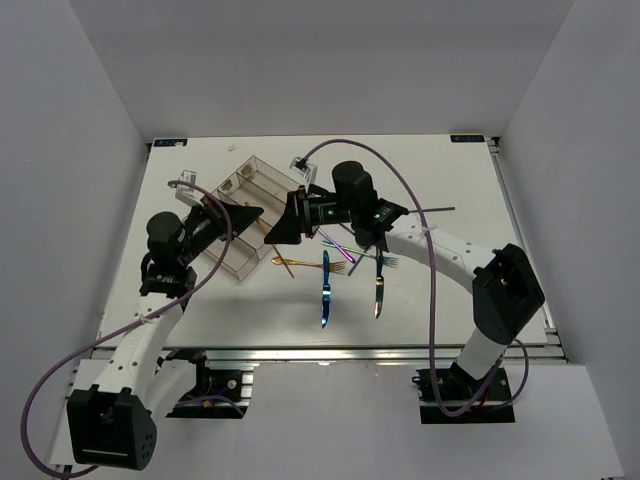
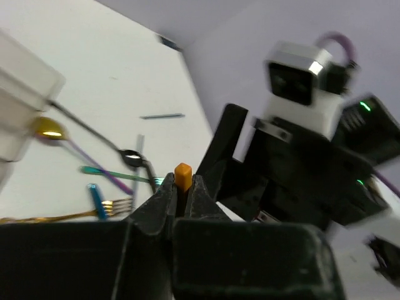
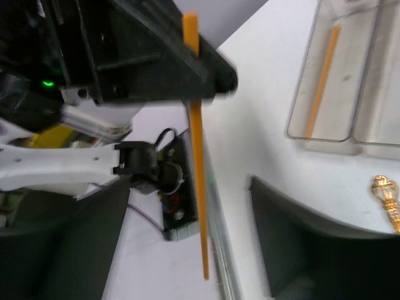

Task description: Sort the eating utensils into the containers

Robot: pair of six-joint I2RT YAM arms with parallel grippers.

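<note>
My left gripper [image 1: 243, 214] is shut on the top end of an orange chopstick [image 2: 182, 176] and holds it over the clear tray [image 1: 268, 180]. In the right wrist view that chopstick [image 3: 197, 162] hangs down between my right gripper's [image 3: 190, 206] wide-open jaws, touching neither. My right gripper [image 1: 284, 226] faces the left one closely. A second orange chopstick [image 3: 322, 81] lies in a tray compartment. Loose utensils lie on the table: a blue knife [image 1: 325, 290], a dark knife [image 1: 379, 290], a gold fork [image 1: 285, 262], a gold spoon [image 2: 49, 129] and a black spoon [image 2: 130, 157].
A black chopstick [image 1: 430, 211] lies apart at the right. The gold spoon's purple handle and a green fork cross in the pile [image 1: 340, 248]. The tray's corner [image 2: 25, 87] is at the left of the left wrist view. The right arm's wrist [image 2: 294, 81] is just in front of my left gripper.
</note>
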